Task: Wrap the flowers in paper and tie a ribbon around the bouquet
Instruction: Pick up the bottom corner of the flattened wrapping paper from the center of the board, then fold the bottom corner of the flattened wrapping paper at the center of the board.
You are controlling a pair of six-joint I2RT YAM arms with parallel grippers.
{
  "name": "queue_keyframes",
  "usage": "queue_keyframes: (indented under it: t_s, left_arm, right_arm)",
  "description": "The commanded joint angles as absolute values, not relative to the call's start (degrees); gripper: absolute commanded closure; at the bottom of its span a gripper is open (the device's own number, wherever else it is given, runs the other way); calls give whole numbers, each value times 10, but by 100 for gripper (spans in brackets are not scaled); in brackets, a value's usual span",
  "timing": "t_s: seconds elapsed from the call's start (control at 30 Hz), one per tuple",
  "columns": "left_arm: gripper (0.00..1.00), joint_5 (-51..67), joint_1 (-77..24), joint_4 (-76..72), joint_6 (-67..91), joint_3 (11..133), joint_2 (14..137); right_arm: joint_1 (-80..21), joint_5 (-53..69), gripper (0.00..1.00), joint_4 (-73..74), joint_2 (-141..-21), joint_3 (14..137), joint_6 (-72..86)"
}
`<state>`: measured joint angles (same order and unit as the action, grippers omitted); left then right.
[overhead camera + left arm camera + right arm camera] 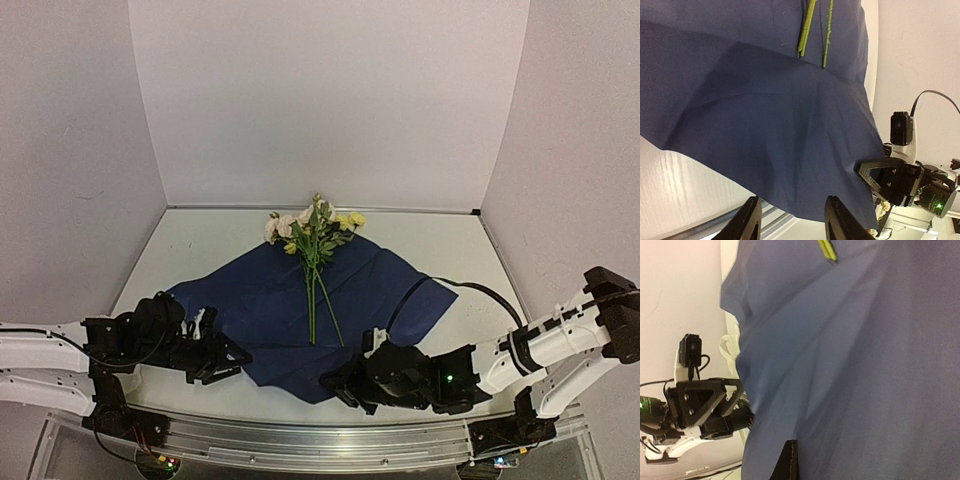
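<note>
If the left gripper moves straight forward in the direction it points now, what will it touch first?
Most likely the blue paper: its near edge lies right ahead of the open left gripper, before the flower stems. Depth is unclear.

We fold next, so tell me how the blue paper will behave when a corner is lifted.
The paper will probably flop and drape: it already lies in soft creases and humps. It looks thin and light, so it should lift easily. The flowers resting on it may slide or roll when it tilts.
</note>
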<state>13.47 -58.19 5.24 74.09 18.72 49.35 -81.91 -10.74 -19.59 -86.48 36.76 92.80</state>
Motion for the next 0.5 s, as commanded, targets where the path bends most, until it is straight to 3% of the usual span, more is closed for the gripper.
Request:
queue_keyframes:
  t_s: [0.0,0.2,0.47]
  left_arm:
    - [49,116,-584,134,660,260,468]
    - [40,96,-584,200,571,323,471]
    - [44,102,-584,175,474,377,571]
  right_arm:
    - [-775,-102,100,-197,-880,425,903]
    - [-701,-68,98,-192,-923,480,888]
    - [-606,-5,92,-185,-1010,550,880]
